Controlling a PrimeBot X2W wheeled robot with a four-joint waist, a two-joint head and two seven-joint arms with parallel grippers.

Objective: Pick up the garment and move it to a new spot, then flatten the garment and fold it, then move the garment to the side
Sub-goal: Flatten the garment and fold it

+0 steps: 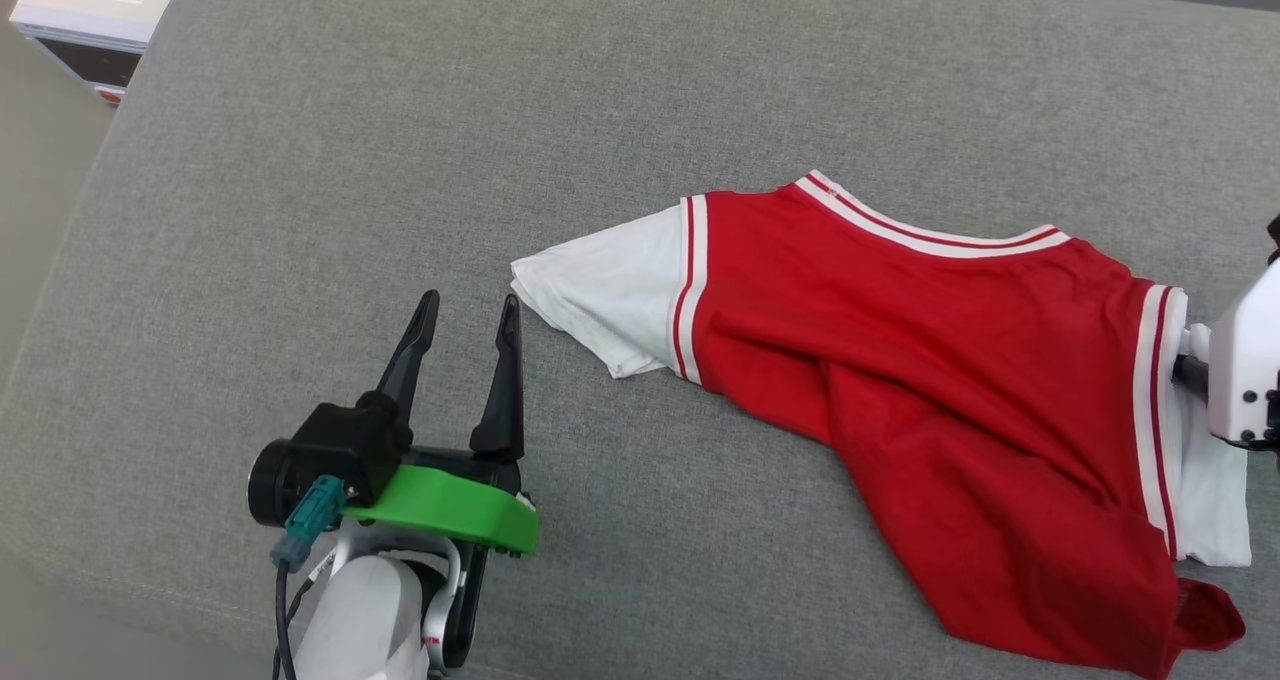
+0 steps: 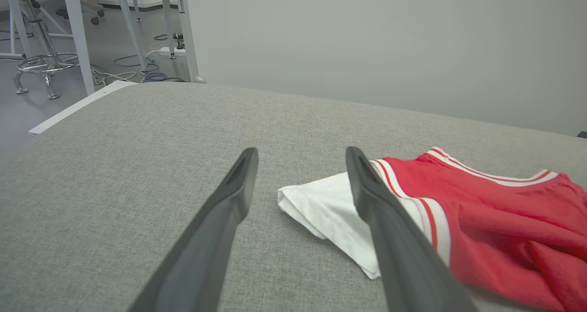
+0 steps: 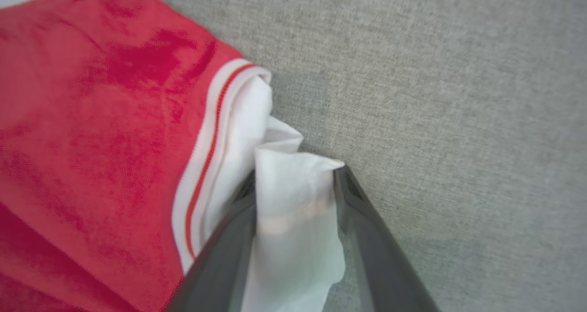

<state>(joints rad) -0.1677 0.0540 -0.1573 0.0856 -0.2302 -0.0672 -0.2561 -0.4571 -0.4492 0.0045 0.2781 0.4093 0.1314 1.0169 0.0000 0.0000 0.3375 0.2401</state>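
The garment [image 1: 900, 340] is a red jersey with white sleeves and striped trim, lying rumpled on the grey cushion at centre right. Its left white sleeve [image 2: 330, 211] points toward my left gripper [image 1: 470, 305], which stands open and empty just left of that sleeve, a short gap away. In the left wrist view the left gripper [image 2: 301, 153] frames bare cushion, and its right finger overlaps the sleeve. My right gripper [image 3: 296, 174] straddles a bunched fold of the other white sleeve [image 3: 293, 229]. The cloth touches both inner faces, and the jaws stand wide. Its white body [image 1: 1240, 360] is at the right edge.
The grey upholstered surface [image 1: 400, 160] runs wide to the left and back of the garment; its left edge drops to the floor. A white box-like unit [image 1: 90, 10] stands beyond the far left corner. A stool [image 2: 41, 59], table legs and cables stand on the floor behind.
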